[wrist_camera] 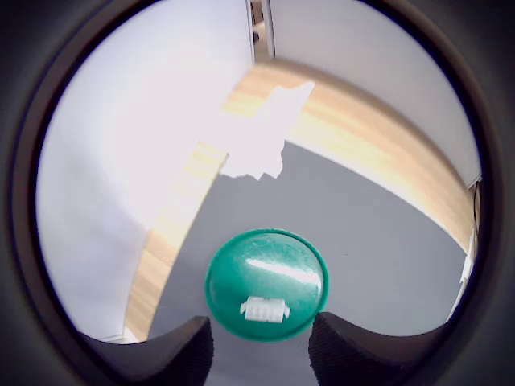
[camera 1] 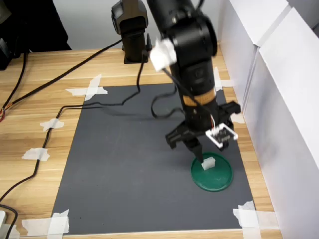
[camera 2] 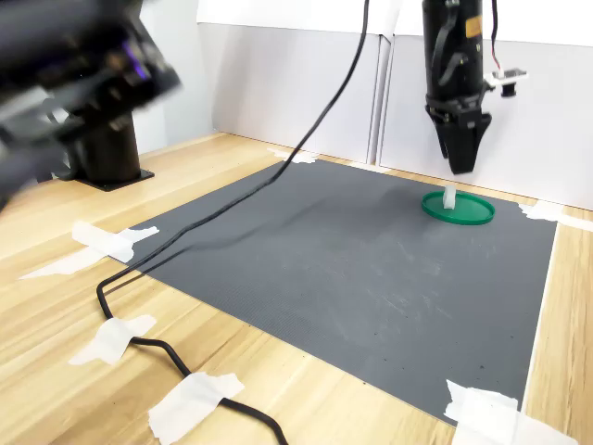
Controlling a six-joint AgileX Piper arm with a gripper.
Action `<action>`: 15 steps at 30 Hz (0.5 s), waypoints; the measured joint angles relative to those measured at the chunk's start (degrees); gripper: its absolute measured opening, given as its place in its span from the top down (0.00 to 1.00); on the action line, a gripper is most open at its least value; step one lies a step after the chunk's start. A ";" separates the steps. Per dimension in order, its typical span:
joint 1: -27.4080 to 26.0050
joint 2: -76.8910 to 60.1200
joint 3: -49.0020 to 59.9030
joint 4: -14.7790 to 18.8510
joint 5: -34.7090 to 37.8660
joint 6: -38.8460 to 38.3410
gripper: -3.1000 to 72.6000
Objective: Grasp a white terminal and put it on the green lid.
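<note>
White terminal (camera 1: pixel 208 162) resting on the green lid (camera 1: pixel 219 180), which lies flat on the dark grey mat (camera 1: pixel 129 164) near the mat's right edge in the first exterior view. Gripper (camera 1: pixel 203 151) hanging just above the terminal, fingers (wrist_camera: pixel 179 354) apart and empty, the terminal visible between them in the wrist view. Mat taped at its corners to the wooden tabletop (camera 1: pixel 45 79).

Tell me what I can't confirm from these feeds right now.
- White terminal underside: hidden in every view.
- Green lid far rim: hidden behind the gripper in the first exterior view.
</note>
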 joint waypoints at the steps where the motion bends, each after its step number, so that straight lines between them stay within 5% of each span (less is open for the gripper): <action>1: -0.15 -2.54 1.85 -0.13 -0.93 0.14 0.32; 11: -9.26 -31.04 25.13 -2.09 -11.12 2.91 0.75; 15: -15.68 -43.84 35.78 -2.47 -16.92 2.98 0.84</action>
